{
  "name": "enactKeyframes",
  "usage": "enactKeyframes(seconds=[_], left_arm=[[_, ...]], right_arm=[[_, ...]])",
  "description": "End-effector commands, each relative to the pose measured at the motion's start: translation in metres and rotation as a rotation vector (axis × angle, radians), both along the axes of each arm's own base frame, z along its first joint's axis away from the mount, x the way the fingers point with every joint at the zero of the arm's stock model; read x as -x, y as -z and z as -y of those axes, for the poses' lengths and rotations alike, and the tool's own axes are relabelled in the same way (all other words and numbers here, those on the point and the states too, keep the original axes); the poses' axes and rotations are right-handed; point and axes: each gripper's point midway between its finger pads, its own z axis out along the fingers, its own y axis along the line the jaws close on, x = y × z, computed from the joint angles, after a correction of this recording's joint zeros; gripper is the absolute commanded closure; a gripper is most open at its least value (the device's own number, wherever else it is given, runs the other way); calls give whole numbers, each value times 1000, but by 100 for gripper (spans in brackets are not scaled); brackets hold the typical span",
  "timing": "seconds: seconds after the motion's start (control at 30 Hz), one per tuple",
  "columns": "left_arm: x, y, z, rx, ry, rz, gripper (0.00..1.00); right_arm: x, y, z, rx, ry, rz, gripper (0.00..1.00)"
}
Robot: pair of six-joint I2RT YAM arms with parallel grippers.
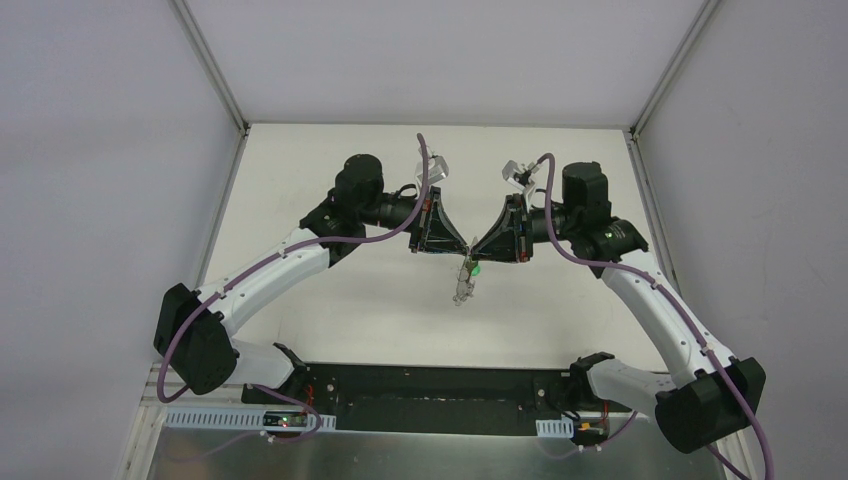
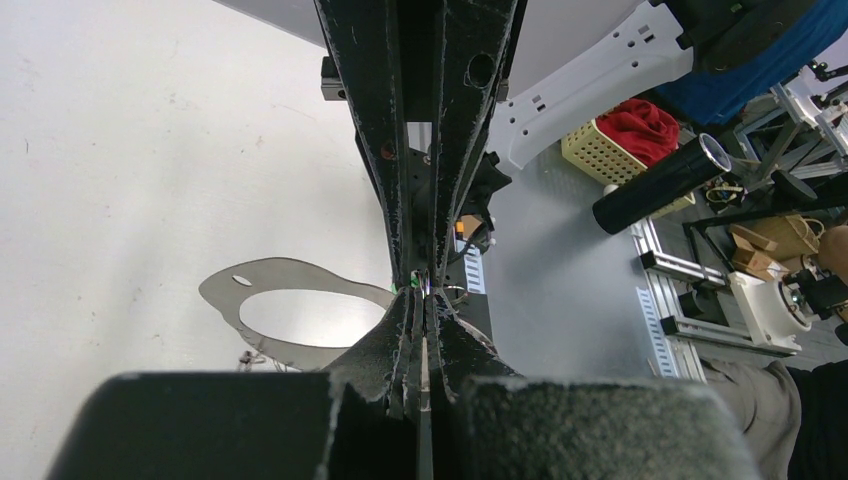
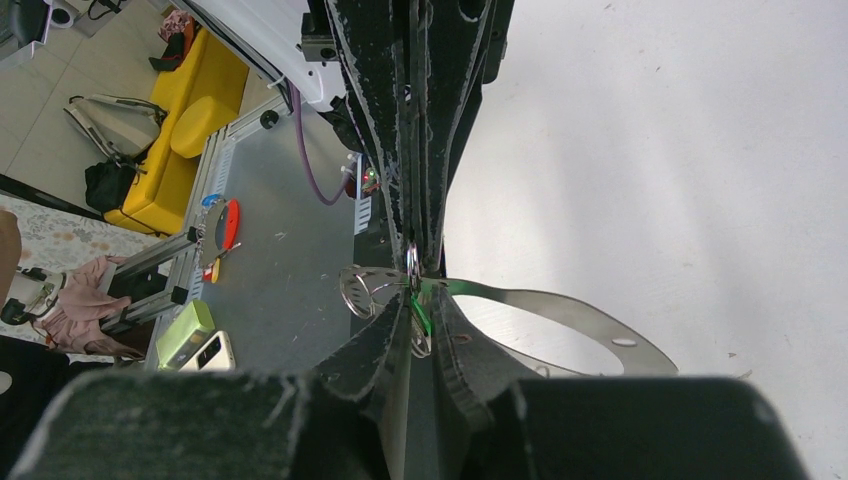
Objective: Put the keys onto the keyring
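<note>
1. The key (image 3: 421, 316) is held off the table (image 1: 330, 320), about midway between its left and right edges. Its green head is pinched between the pressed-together fingers of the right gripper (image 3: 417, 300). The blade is too small for its long axis to be told.
2. The keyring (image 2: 300, 275) is seen as a flat silver loop just beside the key and slightly to its left. It hangs toward the near side, below the fingertips. Whether key and ring are touching cannot be told.
3. The left gripper (image 2: 421, 305) is also pressed together. It is judged to be pinching the keyring's edge, though the exact grip point is hidden by the fingers.
4. The two grippers are met tip to tip, the left reaching in from the left and the right from the right. Neither is nearer; the key sits at the junction itself.
5. The coming move is judged to depend on the key's hole being lined up with the ring's opening. That alignment is not shown.
</note>
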Motion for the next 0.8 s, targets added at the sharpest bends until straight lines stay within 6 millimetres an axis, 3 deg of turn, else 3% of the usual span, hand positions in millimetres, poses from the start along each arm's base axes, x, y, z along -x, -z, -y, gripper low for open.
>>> enactKeyframes(seconds=[0.0, 0.23, 0.4, 0.63, 0.77], left_arm=[[5, -8, 1, 31, 37, 33, 100], [4, -7, 1, 29, 37, 33, 100], [5, -9, 1, 31, 38, 34, 100], [6, -10, 1, 36, 41, 39, 100], [6, -10, 0, 37, 42, 41, 100]], right_arm=[[0, -26, -4, -48, -32, 73, 86], [0, -26, -4, -47, -32, 71, 82], [0, -23, -4, -44, -30, 67, 88], [0, -20, -4, -41, -30, 64, 89], [0, -21, -4, -40, -29, 68, 100]])
